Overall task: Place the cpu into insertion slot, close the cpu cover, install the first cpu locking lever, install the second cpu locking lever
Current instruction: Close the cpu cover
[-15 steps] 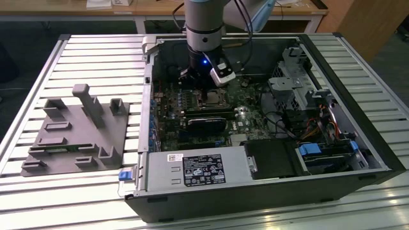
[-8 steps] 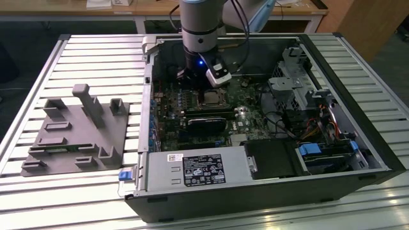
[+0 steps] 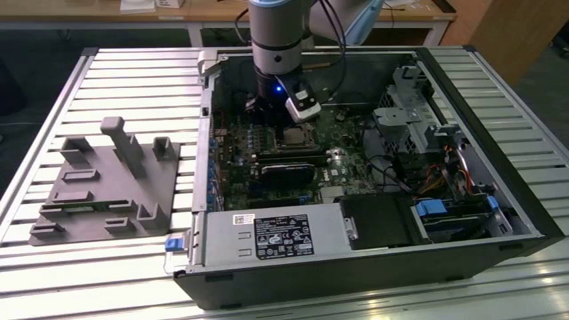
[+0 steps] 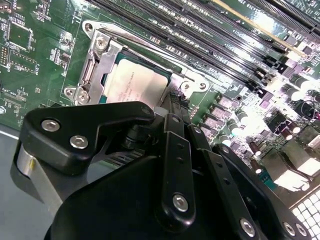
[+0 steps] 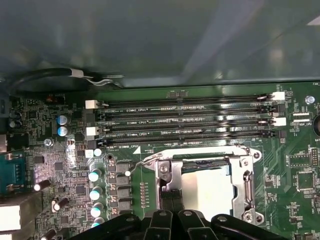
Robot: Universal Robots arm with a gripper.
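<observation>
The cpu (image 4: 134, 84) (image 5: 205, 189), a pale silver square, lies in the motherboard socket. The cpu cover (image 4: 98, 59) (image 5: 247, 181), a silver frame, lies flat around it. A thin wire locking lever (image 5: 146, 160) (image 4: 150, 42) runs along one socket edge. My black gripper (image 4: 174, 107) (image 5: 172, 199) (image 3: 291, 131) stands at the socket's side next to the cover, its two fingertips pressed close together. They pinch nothing. In the exterior view the arm reaches down into the open computer case over the socket.
Memory slots (image 5: 190, 122) lie beside the socket, with capacitors (image 5: 95, 175) on the other side. A black card (image 3: 289, 170), drive bays (image 3: 418, 127) and cables crowd the case (image 3: 374, 267). A grey fixture (image 3: 106, 180) sits on the slatted table at the exterior view's left.
</observation>
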